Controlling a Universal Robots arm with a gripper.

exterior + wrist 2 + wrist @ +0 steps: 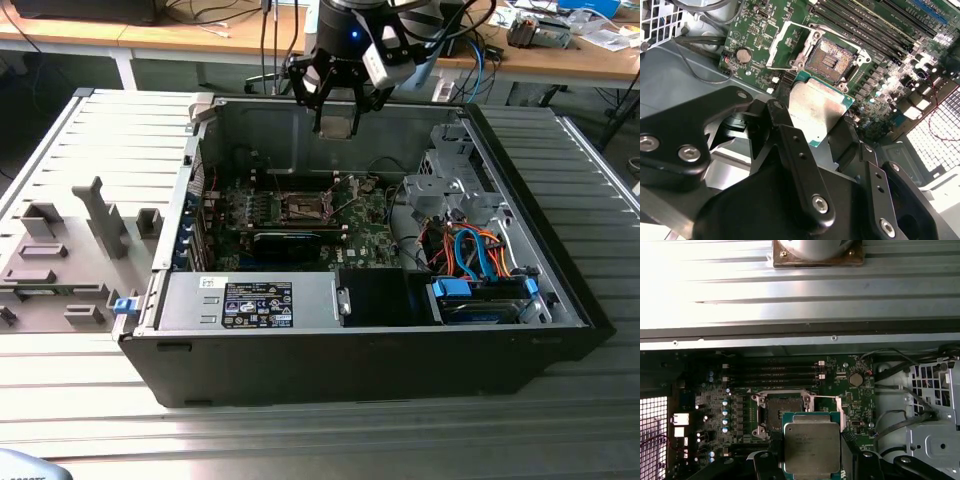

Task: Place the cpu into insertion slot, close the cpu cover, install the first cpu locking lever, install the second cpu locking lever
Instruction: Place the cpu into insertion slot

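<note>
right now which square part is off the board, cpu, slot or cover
The cpu, the silver plate clamped in the gripper above the board; the insertion slot and the opened cpu cover sit on it.

Nothing printed can be read. In the exterior view, a black-and-white rectangular label (pixel 258 303) carrying small lines of print stands on the large grey metal box (pixel 315 300), with a smaller white sticker (pixel 209 281) just beside it on the same face. In the first wrist view, faint engraved lines mark the pale silver-beige square cpu (pixel 812 447), too fine to make out.
</note>
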